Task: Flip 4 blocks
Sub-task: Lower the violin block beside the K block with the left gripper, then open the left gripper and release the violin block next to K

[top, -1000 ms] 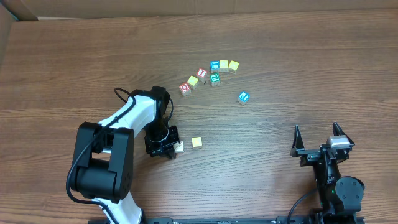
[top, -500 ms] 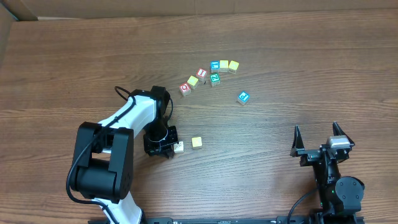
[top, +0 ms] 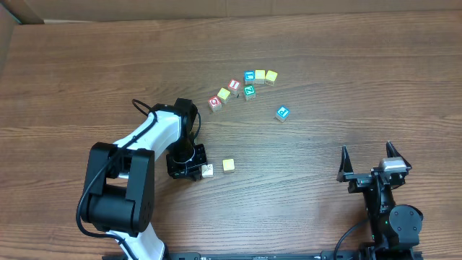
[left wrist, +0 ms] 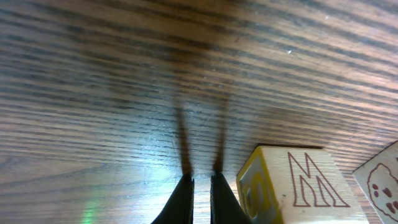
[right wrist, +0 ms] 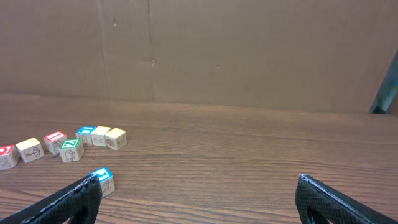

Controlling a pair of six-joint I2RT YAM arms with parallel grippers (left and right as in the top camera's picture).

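Left gripper (left wrist: 200, 182), closed and empty, points down at the table (top: 325, 43) just beside the cream block (top: 208, 170).

Wood-grain tbl (top: 346, 58), dark brown, fills overhead view. Plain brown cardboard wall (right wrist: 249, 50) stands behind tbl's far edge, vert. seam on its left part. Dark post (right wrist: 388, 81) at rt edge. Light even, diffuse.

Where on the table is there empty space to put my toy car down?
There is bare wood on the far left, beyond the left arm, and a wide stretch between the lone blue block and the right gripper. It is crowded at the bunch of blocks near the far middle, and around the left gripper, cream block and yellow block.
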